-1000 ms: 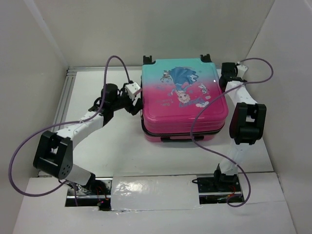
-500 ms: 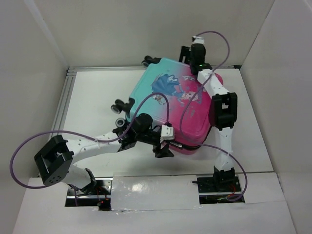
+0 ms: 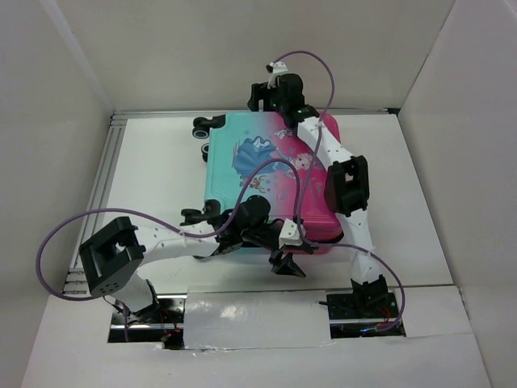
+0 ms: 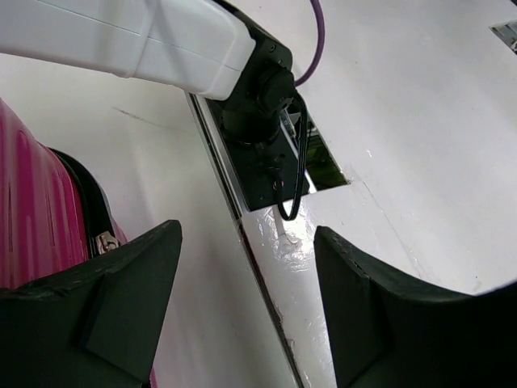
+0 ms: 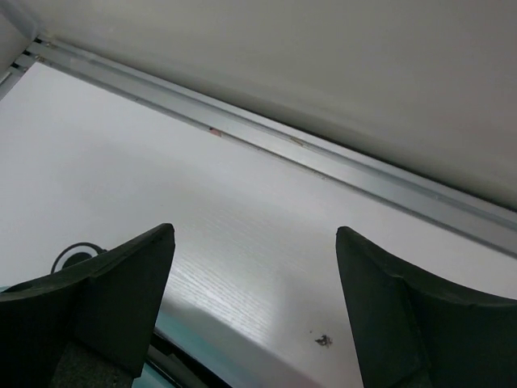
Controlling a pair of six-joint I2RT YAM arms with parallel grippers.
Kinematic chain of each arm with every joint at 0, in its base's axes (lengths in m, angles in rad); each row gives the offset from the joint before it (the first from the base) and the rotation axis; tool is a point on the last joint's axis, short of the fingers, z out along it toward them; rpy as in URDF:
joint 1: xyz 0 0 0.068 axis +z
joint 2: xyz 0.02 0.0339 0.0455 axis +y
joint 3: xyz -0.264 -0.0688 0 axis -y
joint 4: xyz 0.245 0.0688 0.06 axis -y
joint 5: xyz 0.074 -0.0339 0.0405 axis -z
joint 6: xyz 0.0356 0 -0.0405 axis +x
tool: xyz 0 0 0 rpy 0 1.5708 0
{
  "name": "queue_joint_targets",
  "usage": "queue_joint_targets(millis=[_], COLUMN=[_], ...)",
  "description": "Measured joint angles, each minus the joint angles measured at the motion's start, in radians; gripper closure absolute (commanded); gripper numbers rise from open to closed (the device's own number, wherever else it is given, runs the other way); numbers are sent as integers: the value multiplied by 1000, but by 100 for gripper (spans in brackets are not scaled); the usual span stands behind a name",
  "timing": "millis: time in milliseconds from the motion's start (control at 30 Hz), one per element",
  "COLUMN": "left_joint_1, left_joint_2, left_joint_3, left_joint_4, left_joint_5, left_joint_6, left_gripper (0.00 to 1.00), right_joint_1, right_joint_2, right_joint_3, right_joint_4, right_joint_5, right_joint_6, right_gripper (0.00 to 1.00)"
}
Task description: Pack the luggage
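The closed luggage (image 3: 230,174) lies flat on the worktop (image 3: 153,178); the left hand (image 3: 287,263), fingers spread and empty, sits at its near edge; the right hand (image 3: 260,95), likewise released, hangs over its far edge.

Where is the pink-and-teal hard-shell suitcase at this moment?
Top view: the suitcase lies closed at table centre, left gripper at its near edge, right gripper at its far edge.

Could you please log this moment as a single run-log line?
luggage: closed, lying flat | left gripper: open, empty, at its near edge | right gripper: open, empty, at its far edge
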Motion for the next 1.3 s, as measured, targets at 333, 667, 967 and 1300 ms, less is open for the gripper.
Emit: queue_joint_targets(millis=[333, 667, 967, 1300], left_joint_1=[101, 429, 1032, 1256], left_joint_2=[-274, -631, -662, -337], left_joint_3=[-86, -38, -244, -529], left_joint_4=[-47, -206, -165, 144], left_joint_5=[-83, -507, -435, -48], left_joint_6=[-42, -167, -434, -576], left_gripper=[15, 9, 11, 18], right_joint_1=[-124, -174, 152, 473], right_joint_2=[-154, -737, -1205, -1368], right_joint_3=[92, -159, -949, -1194], right_joint_4=[-249, -225, -206, -267], right_joint_5=[-185, -264, -278, -288], right_joint_6=[113, 121, 73, 48], right_gripper=[1, 1, 1, 20])
